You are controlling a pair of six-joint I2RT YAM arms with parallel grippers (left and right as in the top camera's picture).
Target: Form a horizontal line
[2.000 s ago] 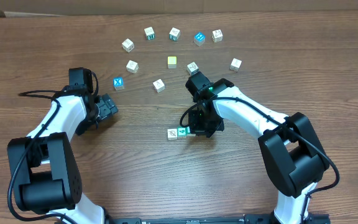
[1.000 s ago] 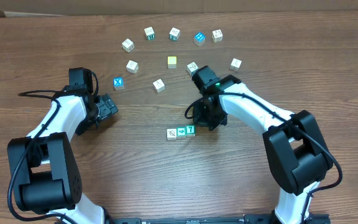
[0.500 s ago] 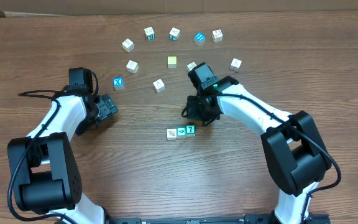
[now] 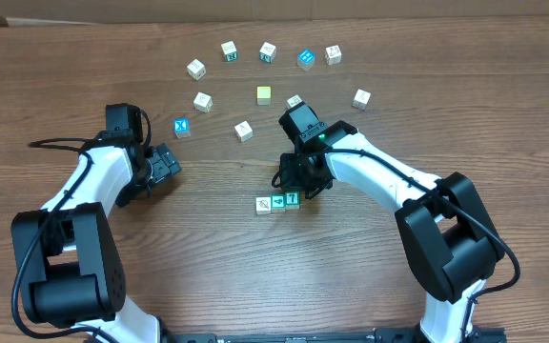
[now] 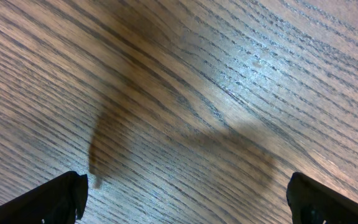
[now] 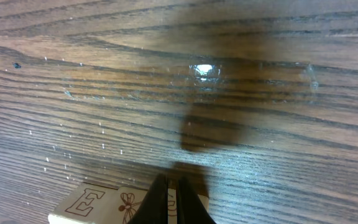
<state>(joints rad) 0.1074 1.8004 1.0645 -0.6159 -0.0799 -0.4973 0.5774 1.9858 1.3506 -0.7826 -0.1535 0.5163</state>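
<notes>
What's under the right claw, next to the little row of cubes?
Bare wood table and a pale cube marked E; the shut right gripper covers the rest of it.

Short row of tiny letter cubes [image 4: 278, 203] lying flat on the wooden bench, close beside the right gripper [image 4: 295, 183], apart from it. Three visible, touching: white-faced cube [image 4: 264, 205] farthest from it, teal-green cube [image 4: 278, 203] midway, teal-green cube marked 7 [image 4: 292, 199] nearest. Slightly slanted.
</notes>
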